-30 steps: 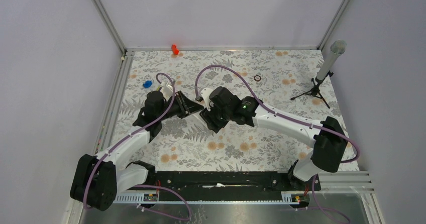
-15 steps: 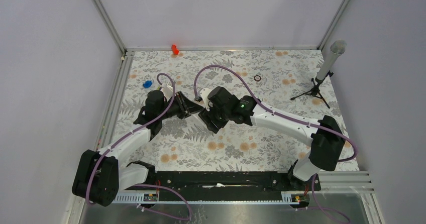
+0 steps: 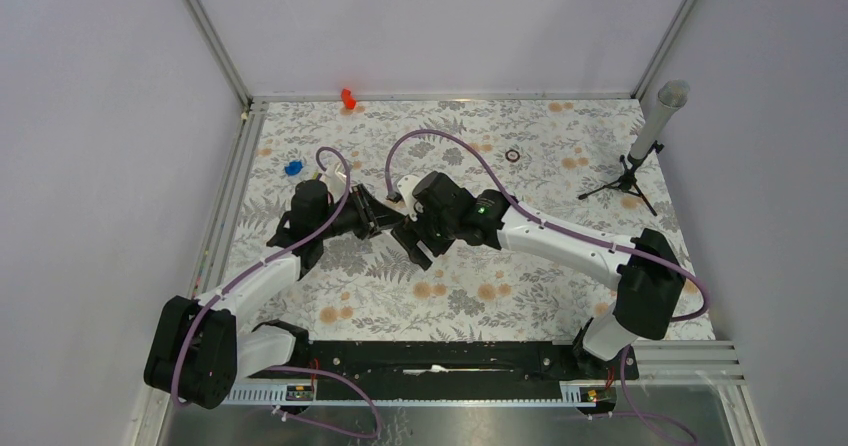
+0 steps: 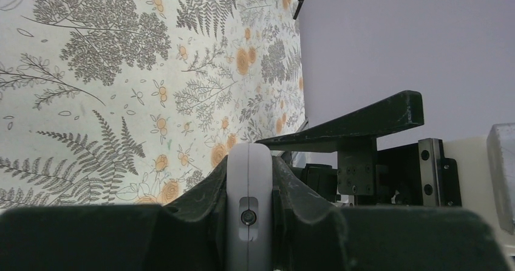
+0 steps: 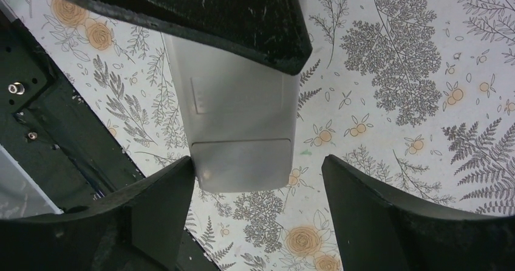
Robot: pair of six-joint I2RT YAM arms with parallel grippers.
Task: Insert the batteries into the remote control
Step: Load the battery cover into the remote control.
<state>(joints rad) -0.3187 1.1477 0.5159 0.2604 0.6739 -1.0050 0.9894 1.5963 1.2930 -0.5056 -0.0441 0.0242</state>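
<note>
Floral tablecloth (image 3: 560, 166) below: our left gripper (image 4: 249, 161) clamps the remote control (image 5: 234, 125); our right gripper (image 5: 258, 180) has just spread wide, apparently releasing its cover end.

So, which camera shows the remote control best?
The right wrist view: the remote control shows its broad white back there. The left wrist view shows only its thin edge; in the top view it is hidden.
</note>
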